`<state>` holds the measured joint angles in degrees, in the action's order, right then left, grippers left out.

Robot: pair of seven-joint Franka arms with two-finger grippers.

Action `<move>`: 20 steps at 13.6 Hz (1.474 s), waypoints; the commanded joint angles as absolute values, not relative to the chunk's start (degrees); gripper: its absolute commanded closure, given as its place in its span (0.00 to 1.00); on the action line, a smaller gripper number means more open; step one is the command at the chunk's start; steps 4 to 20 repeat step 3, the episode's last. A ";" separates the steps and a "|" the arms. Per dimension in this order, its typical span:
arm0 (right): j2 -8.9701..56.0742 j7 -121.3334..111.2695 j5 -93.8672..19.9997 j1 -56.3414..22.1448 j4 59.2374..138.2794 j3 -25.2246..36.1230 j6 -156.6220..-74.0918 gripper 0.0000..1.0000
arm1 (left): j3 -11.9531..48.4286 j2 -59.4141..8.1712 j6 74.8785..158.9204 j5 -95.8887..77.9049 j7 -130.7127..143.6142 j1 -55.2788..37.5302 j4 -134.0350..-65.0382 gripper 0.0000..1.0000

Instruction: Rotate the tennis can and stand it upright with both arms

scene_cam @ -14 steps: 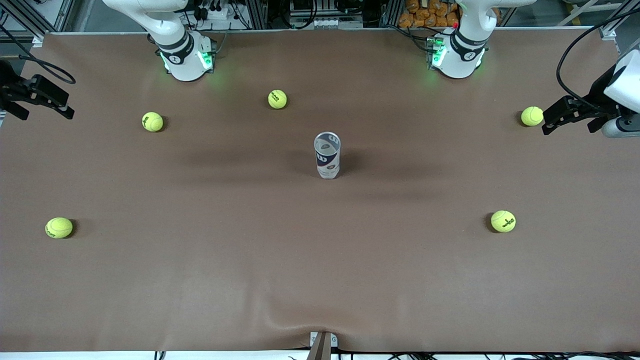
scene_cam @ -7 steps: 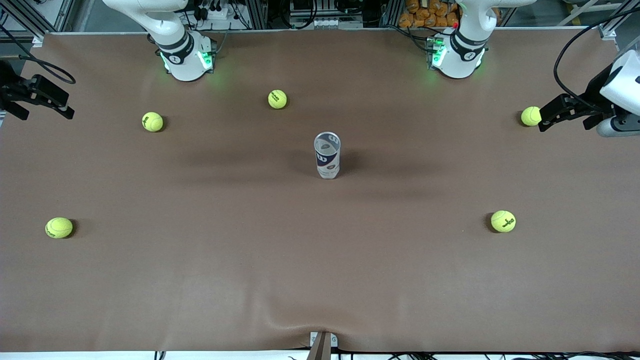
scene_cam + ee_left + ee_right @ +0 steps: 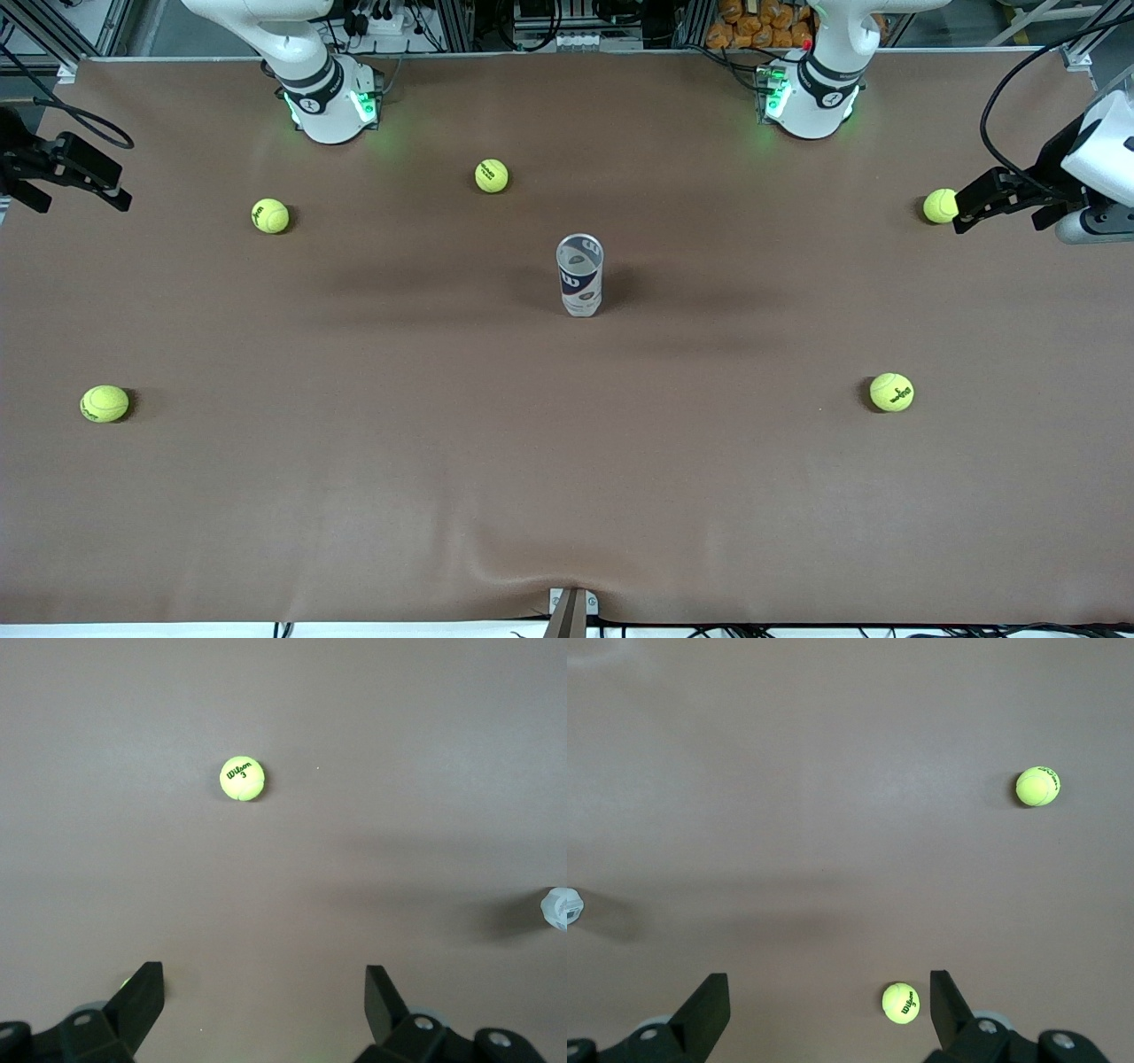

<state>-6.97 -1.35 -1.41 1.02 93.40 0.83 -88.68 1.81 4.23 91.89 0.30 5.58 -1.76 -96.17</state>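
five yellow-green tennis balls (image 3: 270,215) scattered on brown table (image 3: 443,461)

tennis can (image 3: 580,275) upright mid-table (image 3: 443,496), five balls (image 3: 492,175) scattered around

the tennis can (image 3: 580,275), a clear tube with a white and navy label, stands upright mid-table, open silver rim on top, untouched.

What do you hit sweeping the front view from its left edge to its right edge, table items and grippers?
right gripper → tennis ball → tennis ball → tennis ball → upright tennis can → tennis ball → tennis ball → left gripper
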 commanded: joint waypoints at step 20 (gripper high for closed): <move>-6.42 -0.53 -1.67 1.23 92.02 0.53 -87.89 0.00 | 1.23 4.13 91.05 -0.53 5.01 -2.29 -95.71 0.00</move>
